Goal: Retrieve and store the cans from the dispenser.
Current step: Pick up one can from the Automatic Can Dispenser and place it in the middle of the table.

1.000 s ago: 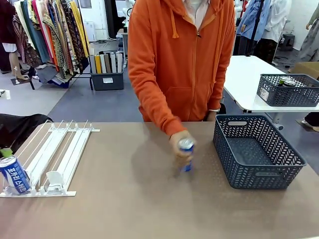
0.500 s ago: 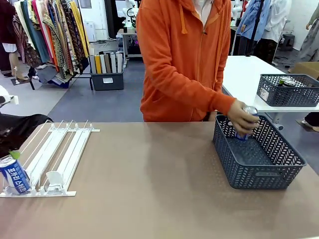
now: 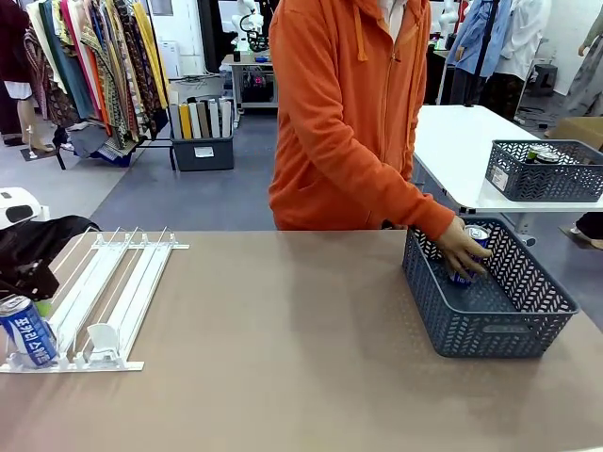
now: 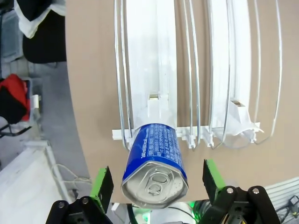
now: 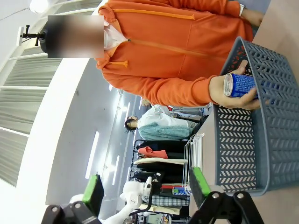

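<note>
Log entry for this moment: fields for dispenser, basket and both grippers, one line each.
dispenser: blue can at its front lip
basket: person's hand holds second can partly inside it
left gripper: open, a pad on either side of the blue can, gaps showing
right gripper: open, holding nothing

Person [image 3: 358,113]: orange zip-front hoodie [image 3: 320,160] worn, w/ hood, orange drawstrings [image 3: 361,38], long sleeves [image 3: 415,202]; white collar [image 3: 394,11] noted underneath. L tool [image 4: 155,183]: black body, bright green pads [image 4: 103,183] fitted on inner finger faces, round screws [image 4: 85,200] seen at finger bases. R tool [image 5: 146,190]: same black/green build, screws likewise.
</note>
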